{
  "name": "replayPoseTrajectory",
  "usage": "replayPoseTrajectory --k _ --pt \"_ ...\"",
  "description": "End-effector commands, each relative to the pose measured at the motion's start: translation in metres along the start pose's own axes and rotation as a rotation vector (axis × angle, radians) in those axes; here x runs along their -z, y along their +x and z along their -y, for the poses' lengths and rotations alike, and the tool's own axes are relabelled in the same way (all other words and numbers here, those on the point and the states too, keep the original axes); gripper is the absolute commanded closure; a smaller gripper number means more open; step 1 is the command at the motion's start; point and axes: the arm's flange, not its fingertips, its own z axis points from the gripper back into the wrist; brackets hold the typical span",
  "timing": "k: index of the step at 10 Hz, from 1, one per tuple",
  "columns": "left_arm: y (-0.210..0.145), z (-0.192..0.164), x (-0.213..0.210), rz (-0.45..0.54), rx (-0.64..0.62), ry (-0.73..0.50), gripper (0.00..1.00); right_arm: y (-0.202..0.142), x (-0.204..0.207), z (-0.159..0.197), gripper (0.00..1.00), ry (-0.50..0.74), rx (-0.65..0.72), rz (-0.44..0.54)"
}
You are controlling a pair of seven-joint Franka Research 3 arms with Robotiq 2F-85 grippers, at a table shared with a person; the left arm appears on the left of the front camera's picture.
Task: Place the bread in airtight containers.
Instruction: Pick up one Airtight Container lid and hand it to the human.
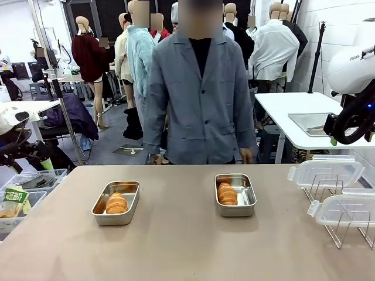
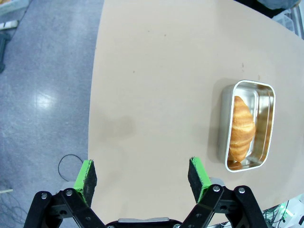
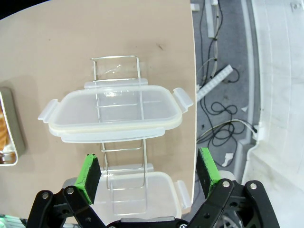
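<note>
bread's already in: one roll lies in the left tin, the other roll in the right tin, both tins open-topped on the table, well apart. so step in hand looks like lidding, not yet begun. two clear lids sit on a wire rack at the robot's right: one lid just ahead of the right gripper, second lid right under it. right gripper's jaws are wide, nothing in them, hanging above the rack. left gripper is wide too, empty, up over the table's left edge w/ floor under one finger; its tin is off to one side, apart. next move prob. calls for the right arm to drop on a lid, pinch it across the short side w/o snagging rack wires, lift it free, carry it over to the right tin. rack & lids are close to the table's right edge, little margin there. plenty of bare table btw. the tins and on the robot's side of them. person stands at the far edge.
</note>
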Motion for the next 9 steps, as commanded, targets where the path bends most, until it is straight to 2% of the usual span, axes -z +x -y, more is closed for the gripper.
replayPoseTrajectory --k 1,9 --pt "-0.0002 0.0002 -0.0012 0.003 -0.019 0.001 0.00 -0.0012 0.0014 -0.0024 0.00 -0.018 0.018 -0.005" --pt "-0.0002 0.0002 -0.0012 0.003 -0.019 0.001 0.00 -0.0012 0.0014 -0.0024 0.00 -0.018 0.018 -0.005"
